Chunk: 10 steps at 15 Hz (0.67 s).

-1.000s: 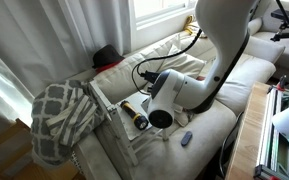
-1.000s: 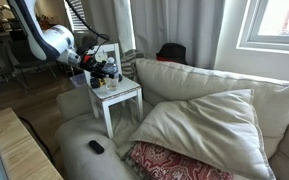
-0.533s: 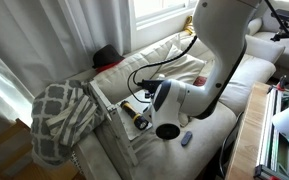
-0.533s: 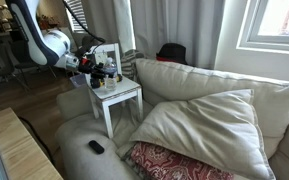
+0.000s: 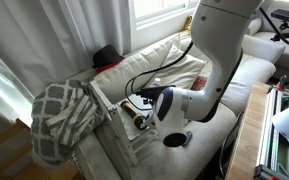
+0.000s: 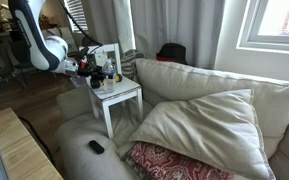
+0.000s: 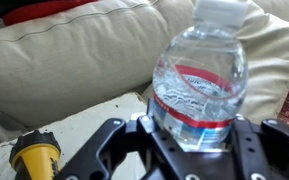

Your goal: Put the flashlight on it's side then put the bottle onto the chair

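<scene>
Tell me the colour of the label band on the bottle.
Red, wrapped around the clear bottle; the wrist view shows it best.

bottle (image 7: 199, 85): clear, red label, upright | flashlight (image 7: 36, 158): yellow head, on white chair (image 6: 127, 96) seat

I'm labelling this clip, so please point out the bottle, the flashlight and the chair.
the bottle (image 7: 199, 95): wrist view, on its red label band.
the flashlight (image 7: 34, 155): wrist view, on its yellow head.
the chair (image 6: 126, 93): in an exterior view, on a bare part of its white seat.
</scene>
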Available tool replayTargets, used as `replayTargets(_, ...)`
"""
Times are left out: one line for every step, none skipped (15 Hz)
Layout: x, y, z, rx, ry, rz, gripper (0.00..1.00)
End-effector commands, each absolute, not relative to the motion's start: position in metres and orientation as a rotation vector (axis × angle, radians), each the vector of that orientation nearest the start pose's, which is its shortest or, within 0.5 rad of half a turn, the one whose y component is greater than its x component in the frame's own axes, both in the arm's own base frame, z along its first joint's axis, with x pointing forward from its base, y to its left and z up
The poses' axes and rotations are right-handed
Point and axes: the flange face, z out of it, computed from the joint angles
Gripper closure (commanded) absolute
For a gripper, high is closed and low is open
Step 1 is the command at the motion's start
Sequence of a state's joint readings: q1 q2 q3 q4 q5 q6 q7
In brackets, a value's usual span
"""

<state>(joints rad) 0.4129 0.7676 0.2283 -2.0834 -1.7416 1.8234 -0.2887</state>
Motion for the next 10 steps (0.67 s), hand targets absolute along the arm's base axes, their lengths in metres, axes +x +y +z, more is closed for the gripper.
replayTargets(0.4493, 0.259, 0.048, 0.644, 1.804, -0.457, 0.76)
replayTargets(0.449, 0.2602, 0.0476, 0.632, 1.815, -0.455, 0.76)
replayTargets(0.4487, 0.2611, 0.048, 0.62, 1.818, -0.451, 0.55)
replayTargets(0.4488, 0.2616, 0.0486, 0.611, 1.825, -0.452, 0.26)
replayTargets(0.4488, 0.2616, 0.0497, 0.599, 1.832, -0.454, 0.25)
replayTargets(0.4484, 0.2615, 0.0501, 0.596, 1.836, -0.456, 0.2)
replayTargets(0.4479, 0.2617, 0.0507, 0.603, 1.839, -0.457, 0.12)
replayTargets(0.4471, 0.2619, 0.0516, 0.598, 1.848, -0.454, 0.04)
replayTargets(0.4466, 0.2622, 0.0521, 0.599, 1.857, -0.452, 0.0)
replayTargets(0.4463, 0.2627, 0.053, 0.602, 1.861, -0.448, 0.0)
